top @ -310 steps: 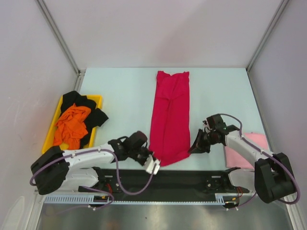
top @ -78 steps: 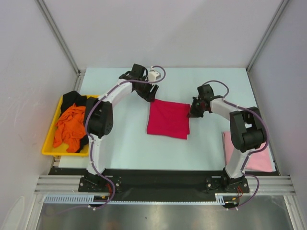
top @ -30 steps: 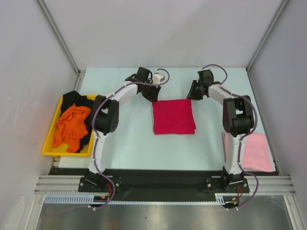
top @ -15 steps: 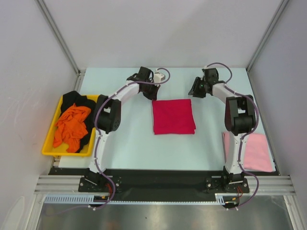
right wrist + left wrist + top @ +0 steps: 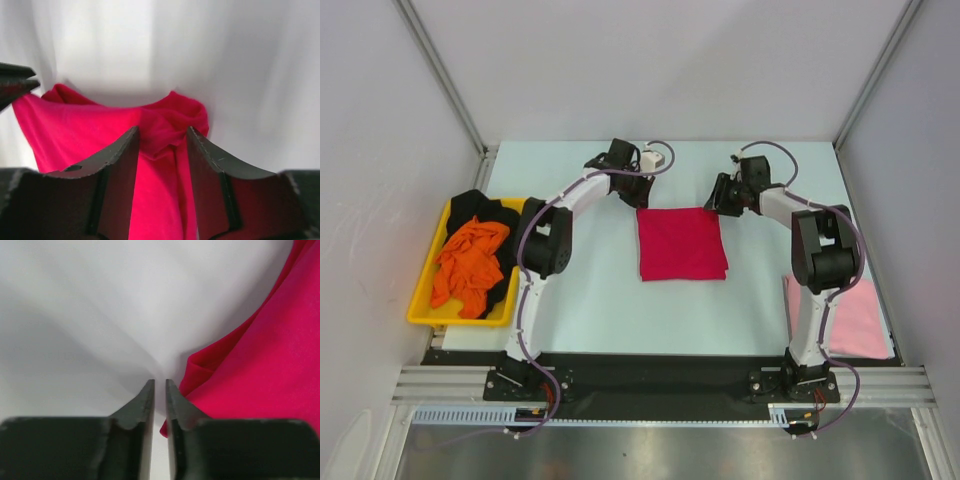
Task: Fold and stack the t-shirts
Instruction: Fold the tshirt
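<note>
White arms (image 5: 570, 195), black joints (image 5: 542, 250), purple cables (image 5: 762, 146), dark tapered fingers (image 5: 142, 405).

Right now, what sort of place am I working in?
Most likely a lab test cell, not a home or laundry. Plain white panels in metal framing box in a pale table, two arms are bolted to a rail at its near edge, and crumpled shirts wait in a yellow tray.

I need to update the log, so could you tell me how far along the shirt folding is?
Done: the pink shirt lies folded on the near right; the red shirt is a folded square mid-table. In hand: the right hand sits open at one far corner, the left hand shut beside the other. Left: the orange shirt and black shirt lie crumpled in the yellow tray; nothing is stacked.
</note>
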Controlling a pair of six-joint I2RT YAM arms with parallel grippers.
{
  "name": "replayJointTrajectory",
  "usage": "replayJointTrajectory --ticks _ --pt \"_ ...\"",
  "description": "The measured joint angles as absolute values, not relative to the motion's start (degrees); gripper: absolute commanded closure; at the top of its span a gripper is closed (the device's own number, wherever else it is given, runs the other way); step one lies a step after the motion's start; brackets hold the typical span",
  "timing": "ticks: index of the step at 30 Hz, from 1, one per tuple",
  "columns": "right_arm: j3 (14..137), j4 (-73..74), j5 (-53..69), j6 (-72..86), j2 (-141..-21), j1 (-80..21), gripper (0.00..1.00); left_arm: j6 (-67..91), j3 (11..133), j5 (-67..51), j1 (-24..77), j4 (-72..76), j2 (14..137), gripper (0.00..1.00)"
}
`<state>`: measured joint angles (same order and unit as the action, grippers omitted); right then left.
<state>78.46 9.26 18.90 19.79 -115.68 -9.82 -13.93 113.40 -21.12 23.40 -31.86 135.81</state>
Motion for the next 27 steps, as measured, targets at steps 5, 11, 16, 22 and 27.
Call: replayJointTrajectory --ticks 5,11,16,22,27 --pt "79.3 9.1 16.8 22.3 -116.8 -8.6 0.46 -14.7 113.5 -20.1 23.4 -32.3 135.5 0.42" --pt "79.4 9.6 15.3 22.9 -116.0 -5.8 0.48 -14.3 113.1 -22.5 21.7 -32.1 132.7 0.34" --pt "77.6 9.5 15.3 22.2 -110.4 -5.8 0.63 -12.7 105.8 -26.3 19.3 -29.2 124.9 0.41" --pt "73.7 7.1 18.6 24.2 -105.8 -9.5 0.92 -11.1 97.5 -30.9 19.5 -26.6 118.8 0.67" --pt "73.0 4.3 22.4 28.3 -109.9 -11.6 0.98 -11.0 97.3 -32.2 22.2 -27.6 121.0 0.68"
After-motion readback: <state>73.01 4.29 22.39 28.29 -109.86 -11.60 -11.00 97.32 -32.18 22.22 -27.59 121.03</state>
